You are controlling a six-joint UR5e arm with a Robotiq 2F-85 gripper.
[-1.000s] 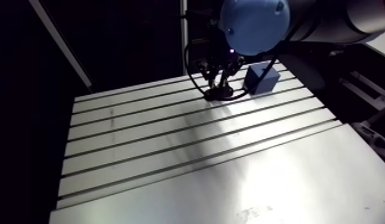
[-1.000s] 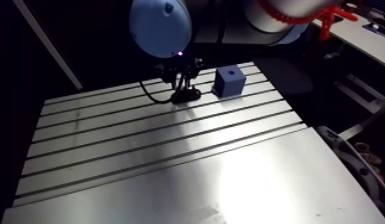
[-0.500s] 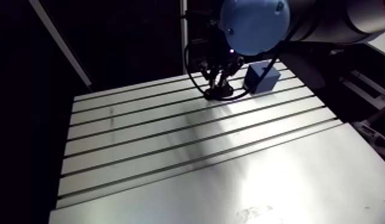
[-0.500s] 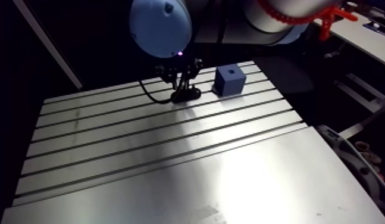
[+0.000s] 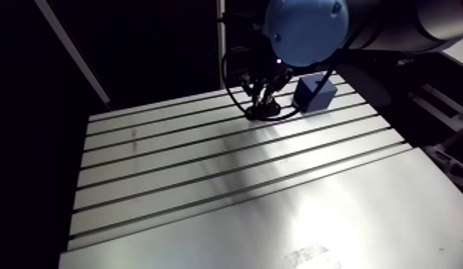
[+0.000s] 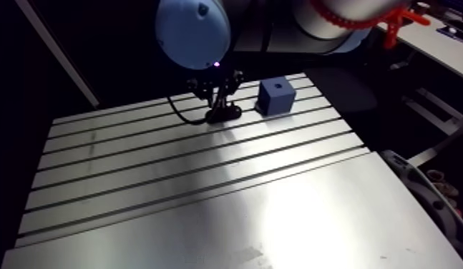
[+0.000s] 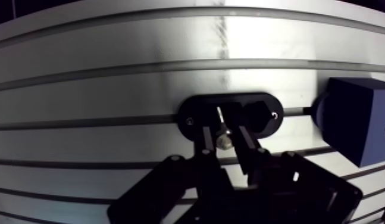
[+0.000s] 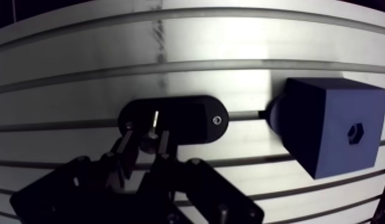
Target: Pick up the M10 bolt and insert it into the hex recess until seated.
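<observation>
Slotted table (image 7: pixel 81 89), bolt (image 7: pixel 223 141) half-hidden in tool (image 7: pixel 226 124)

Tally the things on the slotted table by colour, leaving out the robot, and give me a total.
Black: 1, the oval holder
Blue: 1, the block
Silver: 1, the bolt
Total: 3
</observation>
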